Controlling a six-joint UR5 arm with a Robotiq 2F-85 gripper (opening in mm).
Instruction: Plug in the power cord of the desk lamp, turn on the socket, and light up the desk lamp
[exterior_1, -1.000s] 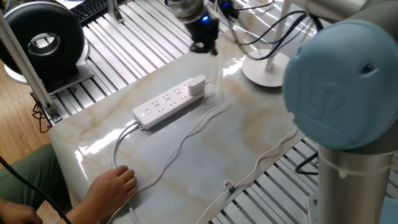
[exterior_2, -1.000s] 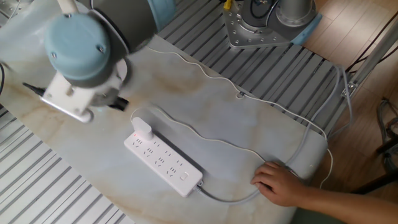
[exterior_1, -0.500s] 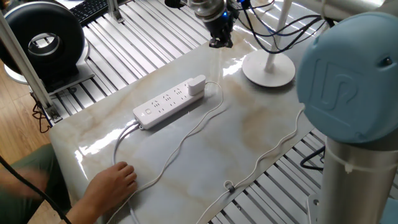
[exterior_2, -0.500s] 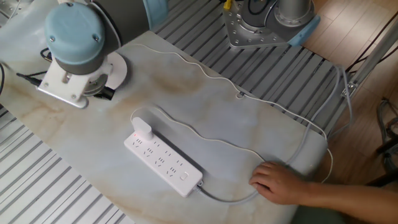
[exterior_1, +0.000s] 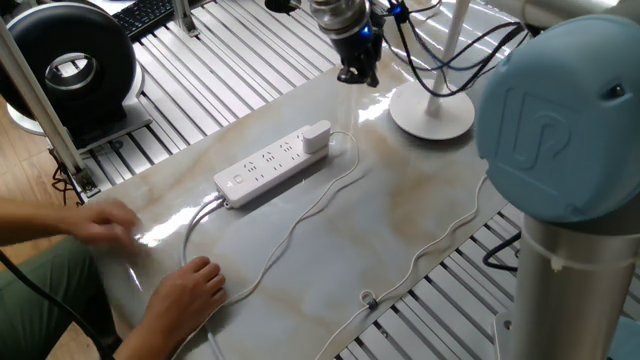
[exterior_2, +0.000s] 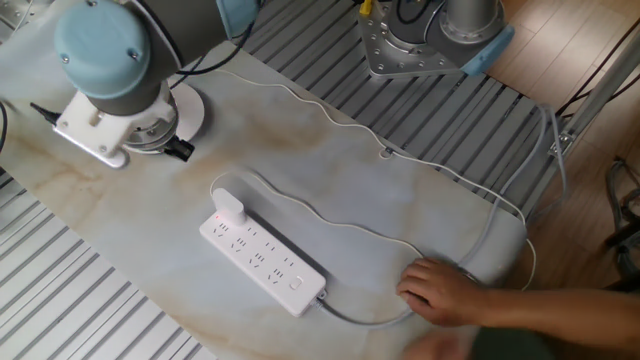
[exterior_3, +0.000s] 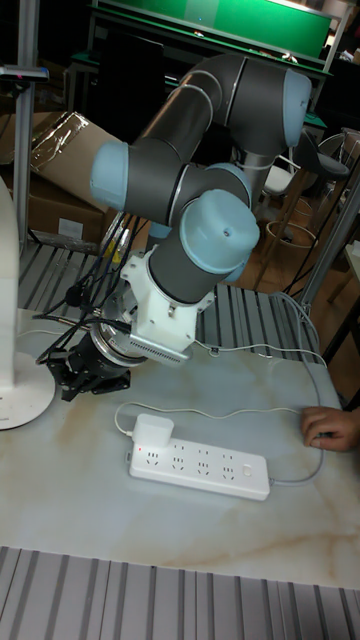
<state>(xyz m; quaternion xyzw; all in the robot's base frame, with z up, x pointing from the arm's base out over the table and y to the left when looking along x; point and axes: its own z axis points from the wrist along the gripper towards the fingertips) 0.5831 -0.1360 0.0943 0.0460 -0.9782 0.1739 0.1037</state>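
The white socket (exterior_1: 272, 165) (exterior_2: 262, 258) (exterior_3: 200, 467) lies flat on the marble top, its round button (exterior_1: 236, 182) at the end nearer the person. The boxy plug (exterior_1: 316, 137) (exterior_2: 229, 207) (exterior_3: 153, 434) sits in the socket's far end, and the thin power cord (exterior_1: 300, 225) trails in loops across the table. The desk lamp's disc base (exterior_1: 432, 112) (exterior_3: 20, 395) stands at the back, partly hidden by my arm in the other fixed view. My gripper (exterior_1: 358, 73) (exterior_3: 75, 375) hangs low just beside the base's edge, fingers together, holding nothing.
A person's hand (exterior_1: 190, 290) (exterior_2: 440, 292) rests on the table near the strip's thicker cable, and a second blurred hand (exterior_1: 100, 225) is at the left edge. A black round fan (exterior_1: 70, 65) stands back left. Slatted metal rails border the marble.
My gripper has moved from above the socket's far end across to the lamp base and come lower. A second hand has entered at the left.
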